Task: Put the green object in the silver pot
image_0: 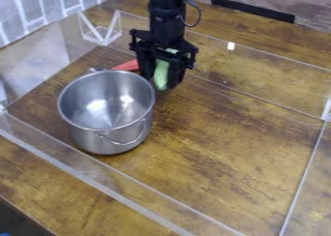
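Above the wooden table [220, 143], near the middle of the view, the gripper [163, 77] is pointed straight down with its dark fingers [177, 68] clamped narrowly on the green object [163, 76]. The green object is held upright between the fingers, and only a light green strip of it can be seen in the gap; it appears to be lifted clear of the tabletop, though the contact point below it is partly hidden by the fingers. The black arm is seen rising from the gripper toward the top edge of the picture. Just behind and to the left of the gripper, a flat red item [126, 64] is seen lying on the table, partly covered by the fingers. To the lower left of the gripper, right beside the held object, the silver pot [77, 132] is standing upright on the wood with its open mouth facing up, its inside shiny and holding nothing, and its small loop handle turned toward the viewer. Clear plastic walls are set around the work area, and a clear folded stand [100, 27] is seen at the back left.
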Available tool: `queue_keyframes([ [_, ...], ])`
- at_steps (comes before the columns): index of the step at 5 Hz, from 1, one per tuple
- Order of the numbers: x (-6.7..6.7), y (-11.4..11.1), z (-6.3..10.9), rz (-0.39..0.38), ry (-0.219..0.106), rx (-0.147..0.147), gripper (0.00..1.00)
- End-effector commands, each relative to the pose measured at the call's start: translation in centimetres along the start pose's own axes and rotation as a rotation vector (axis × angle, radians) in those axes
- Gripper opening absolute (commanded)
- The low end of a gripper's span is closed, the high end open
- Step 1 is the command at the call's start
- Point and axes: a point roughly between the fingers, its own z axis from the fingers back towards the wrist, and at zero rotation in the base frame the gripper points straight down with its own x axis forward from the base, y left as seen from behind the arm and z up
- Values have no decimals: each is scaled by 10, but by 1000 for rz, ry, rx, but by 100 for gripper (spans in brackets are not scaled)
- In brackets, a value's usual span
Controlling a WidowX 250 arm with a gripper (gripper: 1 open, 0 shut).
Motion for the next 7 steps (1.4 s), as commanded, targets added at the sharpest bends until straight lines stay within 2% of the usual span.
queue_keyframes([
  [1,3,11,55,17,-120,13,0],
  [3,-7,16,73,25,-129,27,0],
  [7,-12,20,73,39,-124,27,0],
])
